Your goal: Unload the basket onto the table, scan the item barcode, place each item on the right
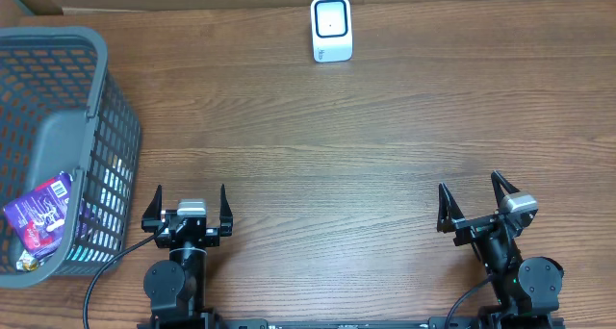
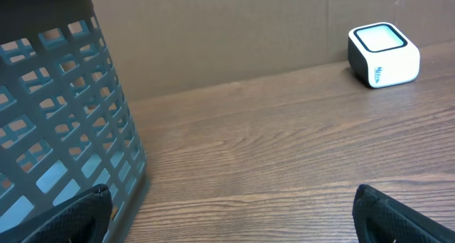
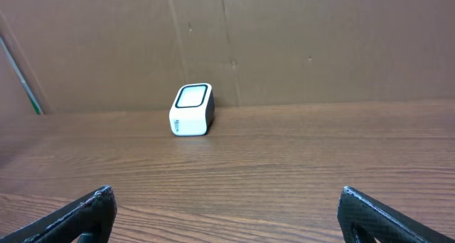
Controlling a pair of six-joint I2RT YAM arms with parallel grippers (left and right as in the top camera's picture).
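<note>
Left gripper point(image 1: 190, 202) spread wide and empty, at the lower left of the overhead frame, just right of the basket point(image 1: 101, 69). Right gripper point(image 1: 470, 185) equally wide, nothing between its fingers, at the lower right, turned a little off square. Both low over the bare wooden table point(image 1: 318, 146).

Purple packet point(image 1: 38, 214) inside the grey mesh basket, at the far left edge of the overhead frame, tilted against the basket's wall, a pale patch at its upper corner; too small to read. Well apart from either gripper's fingers.

White scanner point(image 1: 331, 28) with a dark-framed window at top centre, upright on the table, far from packet and grippers alike.

Left wrist view: basket wall across the left half, scanner at upper right, black fingertips point(image 2: 78, 214) in both lower corners. Right wrist view: scanner left of centre at the foot of a cardboard wall point(image 3: 320, 44), fingertips again in the lower corners, only table between them.
</note>
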